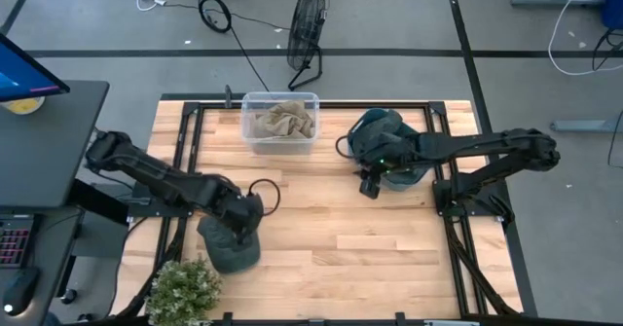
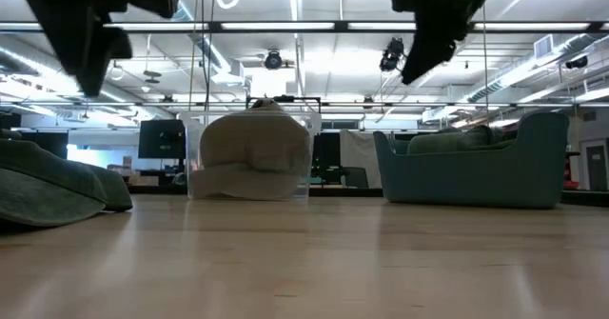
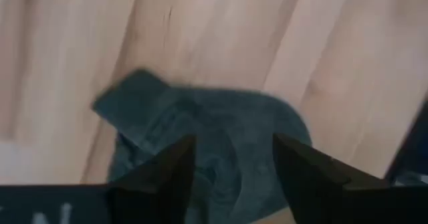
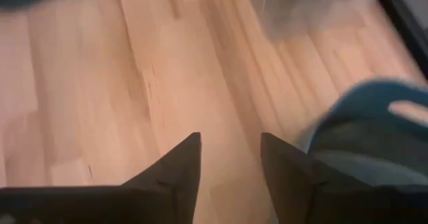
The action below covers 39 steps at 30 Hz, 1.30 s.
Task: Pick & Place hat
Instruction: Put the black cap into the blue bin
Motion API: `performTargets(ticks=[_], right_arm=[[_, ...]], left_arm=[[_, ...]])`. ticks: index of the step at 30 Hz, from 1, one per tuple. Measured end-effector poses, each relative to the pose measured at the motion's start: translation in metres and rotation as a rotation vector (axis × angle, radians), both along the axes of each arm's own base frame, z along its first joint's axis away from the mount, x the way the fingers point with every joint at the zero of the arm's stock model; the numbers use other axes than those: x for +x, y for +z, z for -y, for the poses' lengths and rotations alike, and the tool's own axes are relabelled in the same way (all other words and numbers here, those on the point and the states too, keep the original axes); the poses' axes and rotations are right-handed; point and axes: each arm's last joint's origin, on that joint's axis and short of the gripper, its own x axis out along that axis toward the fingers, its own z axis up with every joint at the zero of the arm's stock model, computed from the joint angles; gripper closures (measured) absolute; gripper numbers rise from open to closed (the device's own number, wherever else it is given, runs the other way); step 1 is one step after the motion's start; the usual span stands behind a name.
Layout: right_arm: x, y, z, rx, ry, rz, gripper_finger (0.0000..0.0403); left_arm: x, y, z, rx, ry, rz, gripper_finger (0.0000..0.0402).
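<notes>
A dark green hat point(image 1: 230, 249) lies flat on the wooden table near its front left; it also shows in the left wrist view point(image 3: 221, 150) and at the left of the low view point(image 2: 48, 190). My left gripper point(image 1: 244, 225) hangs open above the hat, its fingers point(image 3: 167, 177) apart over the cloth, touching nothing. A teal bin point(image 1: 387, 143) with dark cloth inside stands at the back right. My right gripper point(image 1: 369, 185) is open and empty above the table at the bin's near left side point(image 4: 231, 164).
A clear plastic box point(image 1: 280, 122) with a beige hat inside stands at the back middle. A potted plant point(image 1: 183, 289) sits at the front left corner, next to the green hat. Bare wood lies in the table's middle and front right.
</notes>
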Motion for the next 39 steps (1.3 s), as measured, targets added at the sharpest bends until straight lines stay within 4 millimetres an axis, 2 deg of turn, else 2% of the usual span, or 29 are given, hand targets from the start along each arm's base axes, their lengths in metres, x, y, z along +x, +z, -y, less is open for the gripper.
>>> performTargets(ticks=[4, 8, 18, 22, 25, 29, 30, 34, 39], right_arm=[[0.008, -0.011, -0.007, -0.001, 0.027, -0.021, 0.0227], [0.016, -0.019, -0.014, -0.002, 0.054, -0.033, 0.0225], [0.026, -0.026, -0.023, -0.002, 0.083, -0.023, 0.0237], [0.027, -0.026, -0.023, -0.006, 0.089, -0.016, 0.0239], [0.029, -0.025, -0.023, -0.023, 0.112, 0.002, 0.0239], [0.033, -0.022, -0.023, -0.053, 0.152, 0.046, 0.0239], [0.033, -0.021, -0.023, -0.066, 0.17, 0.054, 0.0239], [0.036, -0.019, -0.024, -0.119, 0.237, 0.082, 0.0239], [0.043, -0.017, -0.026, -0.111, 0.321, 0.138, 0.0239]], left_arm=[[0.001, -0.017, 0.01, 0.027, 0.07, -0.112, 0.0165], [0.003, -0.035, 0.015, 0.081, 0.166, -0.22, 0.0155], [0.014, -0.074, 0.027, 0.119, 0.287, -0.355, 0.0155], [0.019, -0.079, 0.031, 0.103, 0.264, -0.326, 0.0189], [0.023, -0.079, 0.033, 0.078, 0.201, -0.289, 0.0251], [0.03, -0.077, 0.034, 0.055, 0.081, -0.216, 0.0364], [0.033, -0.075, 0.034, 0.053, 0.055, -0.198, 0.0381], [0.053, -0.055, 0.038, 0.101, -0.141, -0.035, 0.0388], [0.075, -0.016, 0.046, 0.267, -0.608, 0.164, 0.0395]])
